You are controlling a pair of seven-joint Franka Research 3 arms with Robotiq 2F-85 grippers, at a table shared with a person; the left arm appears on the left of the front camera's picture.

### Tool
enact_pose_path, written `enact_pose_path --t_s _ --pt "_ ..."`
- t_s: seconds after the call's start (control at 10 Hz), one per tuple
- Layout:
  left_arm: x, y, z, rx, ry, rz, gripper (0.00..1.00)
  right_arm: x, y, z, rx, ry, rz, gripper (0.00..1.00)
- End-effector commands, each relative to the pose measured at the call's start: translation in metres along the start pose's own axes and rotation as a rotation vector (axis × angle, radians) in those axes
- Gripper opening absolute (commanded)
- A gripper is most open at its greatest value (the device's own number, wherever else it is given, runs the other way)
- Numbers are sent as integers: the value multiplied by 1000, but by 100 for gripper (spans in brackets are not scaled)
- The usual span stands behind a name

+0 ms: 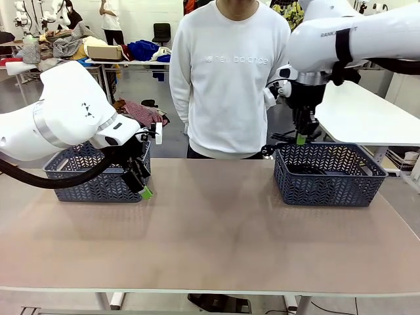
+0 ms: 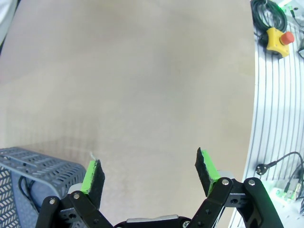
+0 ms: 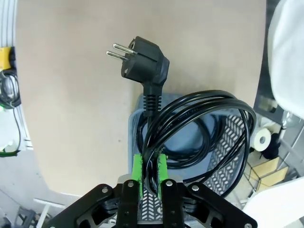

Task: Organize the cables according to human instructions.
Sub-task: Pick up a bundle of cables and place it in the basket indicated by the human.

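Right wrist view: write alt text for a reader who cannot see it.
The right gripper is shut on a coiled black cable, its chunky two-pin plug sticking out above. Below hangs a dark basket on the tan table.

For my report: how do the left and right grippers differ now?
The left gripper is open and empty; the right gripper is shut on a coiled cable. The left hangs low beside the left basket; the right is raised above the right basket. Both have green pads.
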State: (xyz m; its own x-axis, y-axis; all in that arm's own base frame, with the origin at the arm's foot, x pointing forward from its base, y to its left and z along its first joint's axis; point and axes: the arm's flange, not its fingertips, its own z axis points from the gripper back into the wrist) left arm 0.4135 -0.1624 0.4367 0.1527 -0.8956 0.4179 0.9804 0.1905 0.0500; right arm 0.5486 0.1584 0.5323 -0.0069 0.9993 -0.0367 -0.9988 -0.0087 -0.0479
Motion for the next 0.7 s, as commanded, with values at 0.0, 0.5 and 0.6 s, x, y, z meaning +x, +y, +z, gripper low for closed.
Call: enact_pose_path --t_s 0.0,0.5,0.6 --pt "-1 0 1 6 -10 12 100 -22 11 2 -48 -15 -89 0" --pt "-1 0 1 6 -10 12 100 -71 5 -17 -50 3 -241 0" --pt "-1 0 1 6 -10 12 100 -81 1 -22 -57 14 -288 0"
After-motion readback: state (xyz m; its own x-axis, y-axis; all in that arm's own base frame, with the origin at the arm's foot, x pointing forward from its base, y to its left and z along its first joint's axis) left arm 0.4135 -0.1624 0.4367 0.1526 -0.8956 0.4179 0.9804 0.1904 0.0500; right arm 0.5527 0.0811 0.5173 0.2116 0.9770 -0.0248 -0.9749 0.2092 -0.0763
